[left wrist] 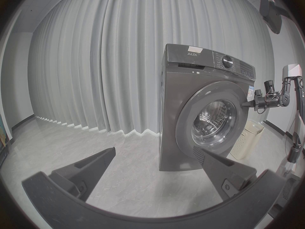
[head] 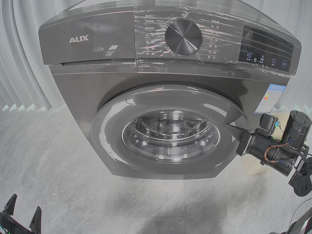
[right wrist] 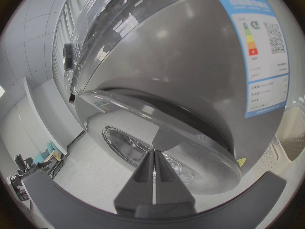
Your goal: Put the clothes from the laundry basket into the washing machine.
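- Your left gripper [head: 26,202] sits low at the near left, over the grey floor [head: 65,166] and well apart from the machine. Its two dark fingers [left wrist: 92,166] are spread wide with nothing between them.
- A pale pleated curtain [left wrist: 95,64] hangs behind and to the left of the washing machine.
- The washing machine [head: 97,88] stands straight ahead of you, grey, with a round dial [head: 183,36] in the middle of its film-wrapped control panel.
- Its round door [head: 107,130] is shut, and you can see the steel drum through the glass window [head: 170,135].
- A blue and white label [head: 272,98] is stuck on the front panel, up and to the right of the door.
- Your right gripper [head: 231,125] is at the door's right edge, its fingers [right wrist: 144,172] pressed together and holding nothing. The tip meets its own reflection on the door rim; you cannot tell whether it touches or stops just short.
- The laundry basket [left wrist: 246,139], cream and perforated, stands on the floor just to the right of the machine, below your right arm. What lies inside it is hidden.
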You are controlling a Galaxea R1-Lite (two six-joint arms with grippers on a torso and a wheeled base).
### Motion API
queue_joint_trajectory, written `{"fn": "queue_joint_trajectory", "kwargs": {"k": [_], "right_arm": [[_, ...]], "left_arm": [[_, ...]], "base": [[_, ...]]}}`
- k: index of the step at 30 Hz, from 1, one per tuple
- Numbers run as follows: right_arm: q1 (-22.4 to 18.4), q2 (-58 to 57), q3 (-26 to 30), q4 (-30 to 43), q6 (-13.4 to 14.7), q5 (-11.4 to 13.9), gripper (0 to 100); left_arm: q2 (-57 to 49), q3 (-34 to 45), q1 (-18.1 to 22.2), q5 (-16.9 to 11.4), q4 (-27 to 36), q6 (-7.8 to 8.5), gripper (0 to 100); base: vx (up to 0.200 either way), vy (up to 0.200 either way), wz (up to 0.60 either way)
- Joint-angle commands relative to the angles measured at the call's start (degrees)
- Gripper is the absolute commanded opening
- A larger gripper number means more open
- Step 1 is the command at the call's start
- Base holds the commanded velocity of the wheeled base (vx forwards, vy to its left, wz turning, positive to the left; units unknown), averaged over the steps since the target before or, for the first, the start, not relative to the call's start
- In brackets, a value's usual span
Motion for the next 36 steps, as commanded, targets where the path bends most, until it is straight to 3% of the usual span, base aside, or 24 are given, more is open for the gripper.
{"fn": "queue_joint_trajectory", "kwargs": {"k": [1,8,10,13,19,25,27,32,33,36], "right_arm": [[-0.3,-0.3,0.4,-0.7,0.0,-0.6,0],[-0.6,-0.4,0.4,-0.7,-0.2,-1.1,0],[-1.9,-0.5,0.0,-0.7,-0.4,-2.9,0],[-2.3,-0.7,-0.1,-0.7,-0.4,-3.6,0],[-2.3,-2.0,0.9,-1.2,-0.2,-3.6,0],[0.2,-7.1,7.1,-0.7,-0.9,-2.7,0],[4.5,-13.2,13.4,-0.2,-2.5,-1.2,0],[5.5,-20.3,19.0,-0.1,-3.8,-1.1,0],[5.5,-21.8,19.8,0.0,-3.9,-1.0,100],[5.5,-24.6,21.0,1.3,-3.9,-1.0,100]], "left_arm": [[-0.8,1.0,0.0,0.0,0.0,0.0,100],[-0.8,1.0,0.0,0.0,0.0,-0.09,100],[-0.8,1.0,0.0,0.0,0.0,-0.09,100],[-0.8,1.0,0.0,0.0,0.0,-0.09,100],[-0.8,1.0,0.0,0.0,0.0,-0.09,100],[-0.8,1.0,0.0,0.0,-0.1,-0.09,100],[-0.8,1.0,0.0,0.0,0.0,-0.17,100],[-0.8,1.0,0.0,-0.1,0.0,-0.09,100],[-0.8,1.0,0.0,-0.1,0.0,-0.17,100],[-0.8,1.0,0.0,-0.1,0.0,-0.17,100]], "base": [[0.0,0.0,0.0],[0.0,0.0,0.0],[0.0,0.0,0.0],[0.0,0.0,0.0],[0.0,0.0,0.0],[0.0,0.0,0.0],[0.0,0.0,0.0],[0.0,0.0,0.0],[0.0,0.0,0.0],[0.0,0.0,0.0]]}}
